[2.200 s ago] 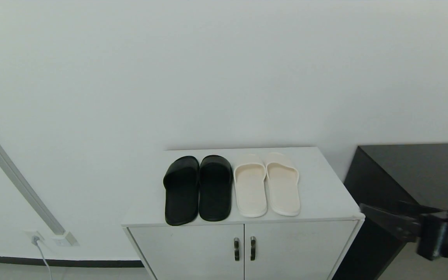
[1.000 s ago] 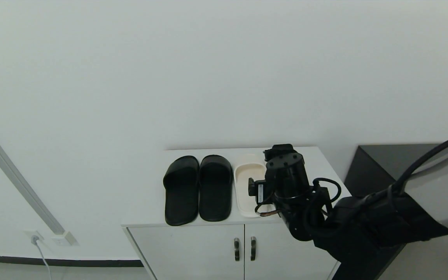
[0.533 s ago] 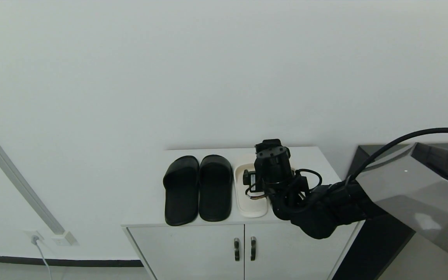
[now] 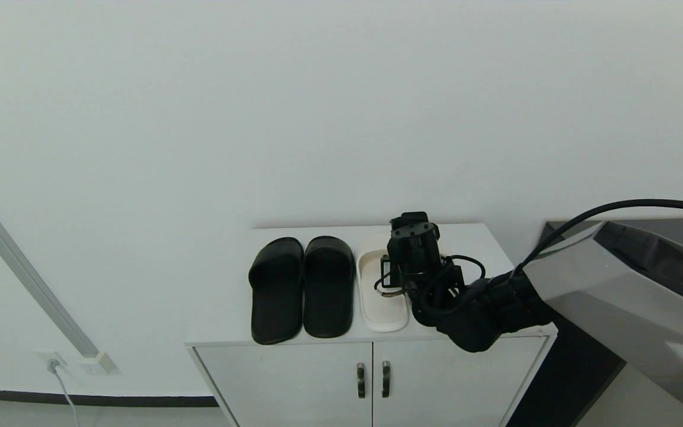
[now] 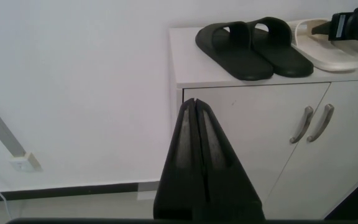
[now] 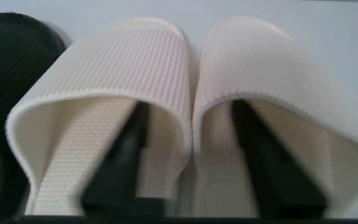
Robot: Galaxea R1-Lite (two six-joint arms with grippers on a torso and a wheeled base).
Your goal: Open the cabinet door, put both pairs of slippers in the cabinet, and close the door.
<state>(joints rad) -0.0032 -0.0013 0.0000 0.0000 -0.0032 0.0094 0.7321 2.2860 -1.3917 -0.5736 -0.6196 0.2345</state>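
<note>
White cabinet top (image 4: 476, 240) against white wall (image 4: 318, 118); black table (image 4: 567, 379) beside.

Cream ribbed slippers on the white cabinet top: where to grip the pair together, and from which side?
Pinch the touching inner strap walls of the cream ribbed slippers, one finger inside each strap, coming from the heel end at the white cabinet's front. They lie side by side, straps opening that way; the right gripper's fingers sit so now.

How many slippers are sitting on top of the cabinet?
4. Two black ones lie side by side on the cabinet top; two cream ones lie right beside them, one mostly behind the robot's arm.
</note>
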